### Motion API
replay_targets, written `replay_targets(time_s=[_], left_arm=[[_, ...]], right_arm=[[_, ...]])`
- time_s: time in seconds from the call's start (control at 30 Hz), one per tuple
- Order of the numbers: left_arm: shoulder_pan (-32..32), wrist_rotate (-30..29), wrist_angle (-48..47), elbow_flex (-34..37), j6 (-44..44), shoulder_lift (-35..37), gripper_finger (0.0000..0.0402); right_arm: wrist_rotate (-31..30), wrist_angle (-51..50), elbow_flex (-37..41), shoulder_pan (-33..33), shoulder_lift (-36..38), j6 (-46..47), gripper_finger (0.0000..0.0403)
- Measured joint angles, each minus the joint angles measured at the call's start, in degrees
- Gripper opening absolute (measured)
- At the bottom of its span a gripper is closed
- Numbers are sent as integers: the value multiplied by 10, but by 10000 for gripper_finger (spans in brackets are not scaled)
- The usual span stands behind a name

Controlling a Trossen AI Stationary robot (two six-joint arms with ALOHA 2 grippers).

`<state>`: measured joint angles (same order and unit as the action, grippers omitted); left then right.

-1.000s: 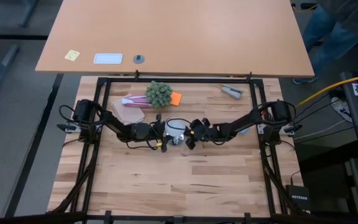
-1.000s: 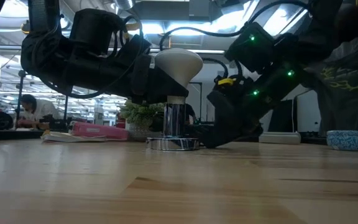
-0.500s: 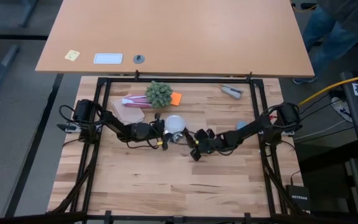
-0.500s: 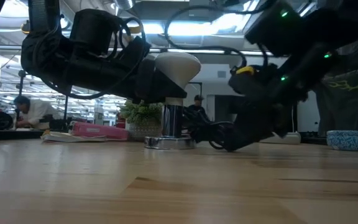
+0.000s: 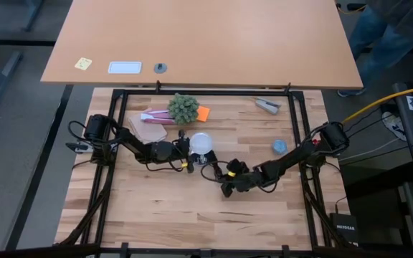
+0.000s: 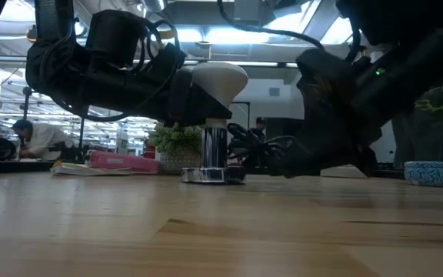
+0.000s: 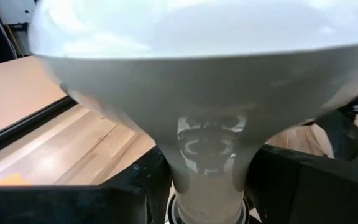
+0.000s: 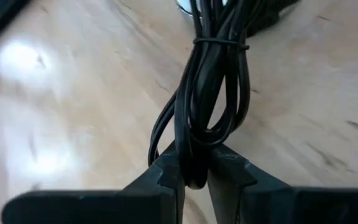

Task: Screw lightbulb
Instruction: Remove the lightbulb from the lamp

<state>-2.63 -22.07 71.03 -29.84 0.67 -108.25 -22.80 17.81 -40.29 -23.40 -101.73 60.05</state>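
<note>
We count one bulb (image 5: 201, 141), standing dome-up on one chrome socket (image 6: 213, 175) near the middle of the worktop (image 5: 192, 208). Two arms: the left hand (image 5: 191, 153) is clamped on the bulb's neck, fingers (image 7: 129, 186) either side of it in the left wrist view. The right hand (image 5: 225, 185) sits low on the worktop, just toward the front-right of the bulb, pinched together on one bundled black cord (image 8: 210, 93) that runs back toward the socket.

Other single items along the back of the worktop: one green plant (image 5: 183, 107), one pink box (image 5: 154, 115), one orange card (image 5: 203, 113), one brown pad (image 5: 147, 130), one grey tool (image 5: 268, 105), and one small blue bowl (image 5: 279, 146) at right.

The worktop is light wood planks inside a black frame. One larger tan table (image 5: 199, 39) stands behind it, carrying one yellow note (image 5: 83, 64), one white card (image 5: 125, 68) and one dark knob (image 5: 161, 68). The room behind looks like a lit workshop; one person (image 6: 35, 138) sits far left in the low view.
</note>
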Motion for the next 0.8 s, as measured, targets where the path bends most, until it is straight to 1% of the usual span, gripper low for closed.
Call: replay_targets(time_s=[0.23, 0.4, 0.6, 0.7, 0.8], left_arm=[[0, -2, 14, 0, 0, 0, 157], [1, -6, 13, -1, 0, 0, 157], [1, -4, 13, -2, 0, 0, 157], [1, -4, 13, -2, 0, 0, 157], [1, -4, 12, -2, 0, 0, 157]], right_arm=[[-1, 41, -1, 0, 0, -1, 55], [-31, 36, -1, 1, 0, -3, 56], [-20, 31, -2, 1, 1, -15, 56], [-16, 31, -2, 1, 1, -19, 69], [-14, 32, -2, 1, 1, -20, 101]])
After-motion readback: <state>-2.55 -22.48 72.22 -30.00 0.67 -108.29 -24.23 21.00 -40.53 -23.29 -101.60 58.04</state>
